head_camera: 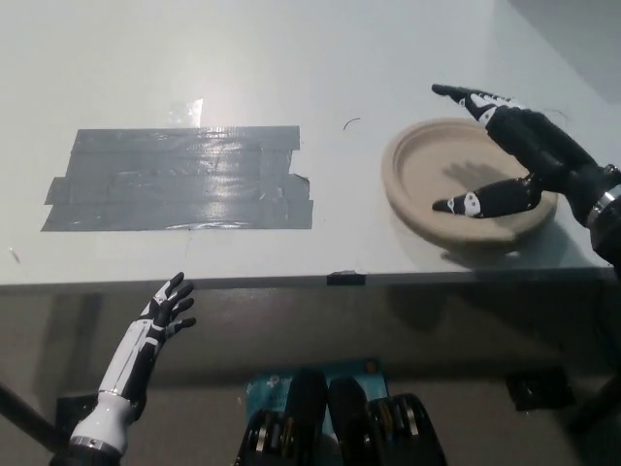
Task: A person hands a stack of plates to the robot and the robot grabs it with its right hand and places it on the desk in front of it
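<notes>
Desk (408, 58): pale grey-white top, fills most of the view; front edge runs L to R across the middle of the frame
Room: dim floor (466, 330) below the desk edge, darker grey strip past the desk's far R corner; a blue-green item (277, 382) lies low centre on the floor
Tape patch (179, 180): overlapping strips of grey tape, flat on the desk's L half, glare on it, well apart from the plates
Stack of plates (427, 184): tan, round, flat on the desk at R, near the front edge; from above it reads as one dish, can't tell layers
My R hand (519, 155): black, over the R part of the stack, open w/ nothing in its grip; fingers (471, 97) stretched out past the far rim, thumb over the near inside of the dish; shadow under it in the bowl, can't tell if thumb touches
My L hand (165, 311): white, low L, below the desk edge, fingers spread, holding nothing
Black tab (346, 279): small, on the desk's front edge, approx centre
Curved mark (351, 122): thin dark line on the top, btw tape and plates
</notes>
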